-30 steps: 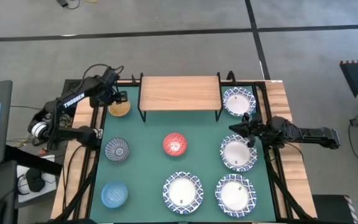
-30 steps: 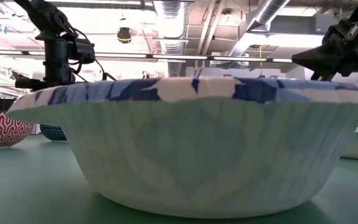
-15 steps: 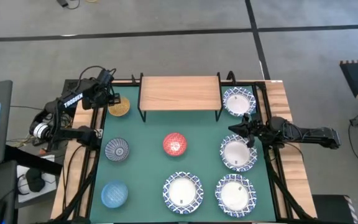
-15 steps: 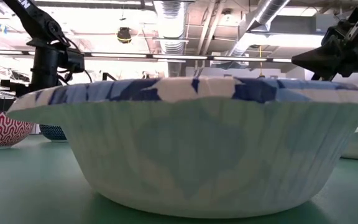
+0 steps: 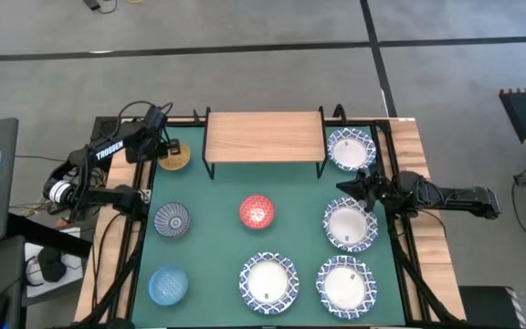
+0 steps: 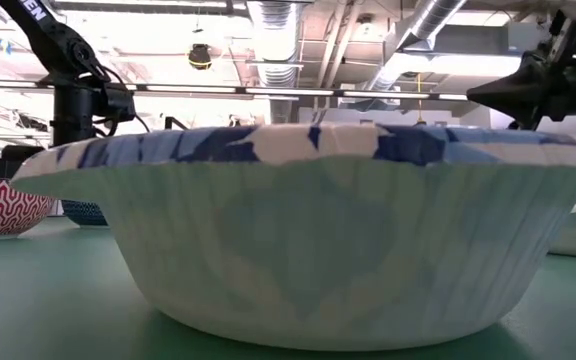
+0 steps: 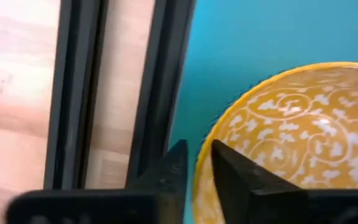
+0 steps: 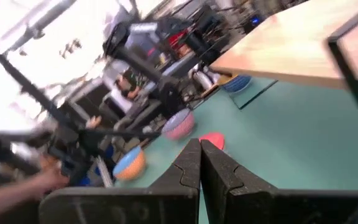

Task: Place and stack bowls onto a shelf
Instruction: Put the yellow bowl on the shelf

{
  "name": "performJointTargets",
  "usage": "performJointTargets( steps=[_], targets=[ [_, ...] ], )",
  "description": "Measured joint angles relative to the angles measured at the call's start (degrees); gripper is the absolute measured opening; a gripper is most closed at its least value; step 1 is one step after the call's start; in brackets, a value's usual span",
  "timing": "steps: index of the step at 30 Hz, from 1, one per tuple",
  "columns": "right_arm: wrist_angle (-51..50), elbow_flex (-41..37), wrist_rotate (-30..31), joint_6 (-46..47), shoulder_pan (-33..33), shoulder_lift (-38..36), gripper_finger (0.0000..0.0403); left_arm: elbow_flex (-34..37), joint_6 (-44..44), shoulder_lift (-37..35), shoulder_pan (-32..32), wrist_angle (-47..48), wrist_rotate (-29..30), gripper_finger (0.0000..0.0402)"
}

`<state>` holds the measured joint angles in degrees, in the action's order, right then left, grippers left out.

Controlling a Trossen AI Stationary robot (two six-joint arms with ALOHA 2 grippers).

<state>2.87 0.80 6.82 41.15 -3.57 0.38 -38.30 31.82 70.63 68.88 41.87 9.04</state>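
As its fingers narrowed, the left gripper (image 7: 194,180) apparently pinched the yellow bowl (image 7: 291,137) rim between them, ready for lifting.

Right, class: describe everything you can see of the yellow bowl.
The yellow bowl is small and round, glossy like glazed ceramic, with a white floral pattern inside. It sits upright at the far left corner of the green mat, just left of the shelf. The left gripper has its fingers astride the bowl's rim, one inside and one outside. Whether they already pinch it cannot be told.
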Motion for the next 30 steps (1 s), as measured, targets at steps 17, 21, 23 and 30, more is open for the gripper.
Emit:
performJointTargets(
  steps=[17, 21, 23, 30],
  targets=[
    [7.2, 0.1, 10.5, 7.0, -5.8, 0.0, 0.0074, -8.5, -7.0, -8.4, -1.9, 9.6, 2.6, 0.0002],
    [8.3, 0.1, 10.5, 7.0, -7.3, 0.0, 0.0098, -12.5, -7.2, -14.7, -3.7, 12.8, 3.9, 0.0002],
    [9.3, 0.1, 10.5, 7.0, -7.6, 0.0, 0.0109, -14.5, -7.4, -17.2, -5.0, 14.0, 3.9, 0.0001],
    [14.1, 0.5, 10.4, 7.0, -7.1, 3.1, 0.0132, -21.8, -11.4, -22.3, -12.1, 16.3, 3.3, 0.0001]
  ],
)
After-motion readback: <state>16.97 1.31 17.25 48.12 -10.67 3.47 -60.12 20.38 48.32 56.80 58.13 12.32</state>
